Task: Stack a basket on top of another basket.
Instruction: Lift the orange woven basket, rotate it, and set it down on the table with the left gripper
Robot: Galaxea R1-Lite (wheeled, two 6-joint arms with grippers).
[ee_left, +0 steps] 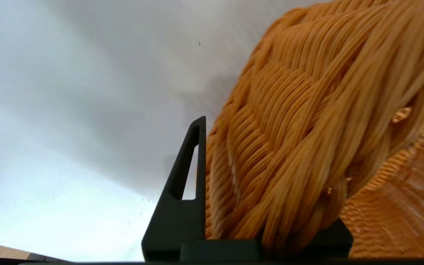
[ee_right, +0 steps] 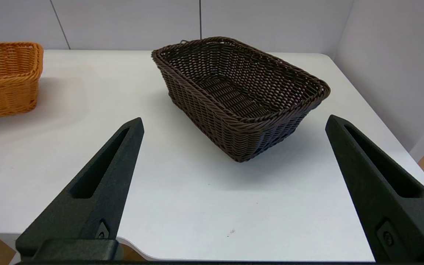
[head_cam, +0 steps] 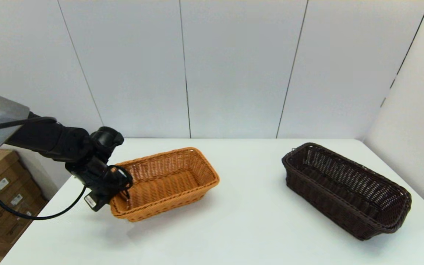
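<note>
Currently the left gripper (head_cam: pixel 123 191) is clamped on the braided rim at the near left end of the orange basket (head_cam: pixel 168 182), which sits tilted near the left edge of the table (head_cam: pixel 241 221), that end raised. One black finger (ee_left: pixel 182 191) presses against the outside of the rim. Well apart, the dark basket (head_cam: pixel 346 189) rests flat near the right edge. The right gripper (ee_right: pixel 234 191) hangs off the near edge, fingers spread wide, facing the dark basket.

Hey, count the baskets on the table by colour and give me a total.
Orange-tan basket: 1, its braided rim held in the left tool
Dark brown basket: 1, standing free in front of the open right tool
Total: 2
</note>
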